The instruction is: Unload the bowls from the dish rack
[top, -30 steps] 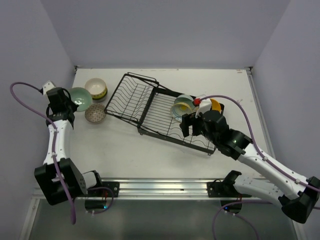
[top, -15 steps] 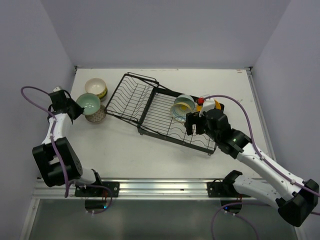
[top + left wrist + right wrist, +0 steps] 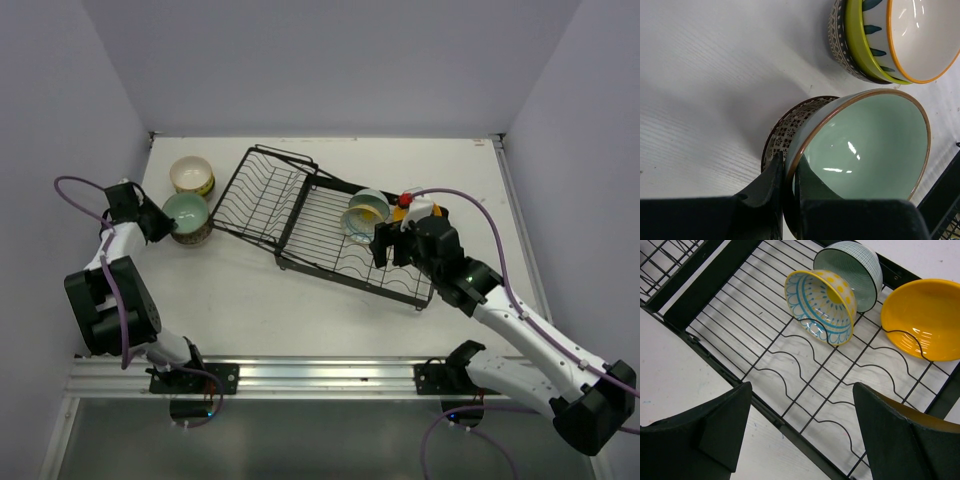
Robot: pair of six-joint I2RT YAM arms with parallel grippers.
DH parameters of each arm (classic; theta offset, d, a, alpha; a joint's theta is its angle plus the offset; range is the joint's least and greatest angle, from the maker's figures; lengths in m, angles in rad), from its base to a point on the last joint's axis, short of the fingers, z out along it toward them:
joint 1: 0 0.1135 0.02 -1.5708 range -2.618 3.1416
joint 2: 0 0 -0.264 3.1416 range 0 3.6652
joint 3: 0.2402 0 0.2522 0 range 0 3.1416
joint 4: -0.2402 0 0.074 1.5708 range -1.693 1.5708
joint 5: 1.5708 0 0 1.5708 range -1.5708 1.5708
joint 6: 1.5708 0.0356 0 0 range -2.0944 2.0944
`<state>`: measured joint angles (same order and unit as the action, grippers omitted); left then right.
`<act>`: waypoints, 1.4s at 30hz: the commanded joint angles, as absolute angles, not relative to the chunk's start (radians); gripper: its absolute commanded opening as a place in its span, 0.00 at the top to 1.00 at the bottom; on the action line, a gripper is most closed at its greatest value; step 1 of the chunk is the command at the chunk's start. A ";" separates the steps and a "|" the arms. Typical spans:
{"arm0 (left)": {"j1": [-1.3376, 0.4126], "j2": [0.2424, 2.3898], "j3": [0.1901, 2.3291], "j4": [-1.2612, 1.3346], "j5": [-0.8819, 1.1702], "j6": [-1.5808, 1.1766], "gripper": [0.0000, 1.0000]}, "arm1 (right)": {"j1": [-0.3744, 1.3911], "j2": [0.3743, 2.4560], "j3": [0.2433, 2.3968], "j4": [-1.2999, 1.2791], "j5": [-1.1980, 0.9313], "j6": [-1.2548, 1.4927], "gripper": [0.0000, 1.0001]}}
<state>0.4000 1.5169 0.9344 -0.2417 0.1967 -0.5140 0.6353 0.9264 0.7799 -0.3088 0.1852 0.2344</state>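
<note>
Left gripper (image 3: 785, 172) pinches the teal bowl (image 3: 865, 145), stacking it at left; release looks due next. Right gripper (image 3: 805, 410) gapes wide above the dish rack (image 3: 715, 285).

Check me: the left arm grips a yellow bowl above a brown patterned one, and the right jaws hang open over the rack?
Not quite. The left wrist view shows a pale green bowl, not a yellow one. It is above the brown patterned bowl, and the right jaws hang open over the rack.
</note>
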 commanded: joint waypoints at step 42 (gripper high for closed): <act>0.405 1.491 1.009 -0.227 0.135 -0.426 0.52 | 0.624 0.897 0.758 -0.265 0.199 0.247 0.13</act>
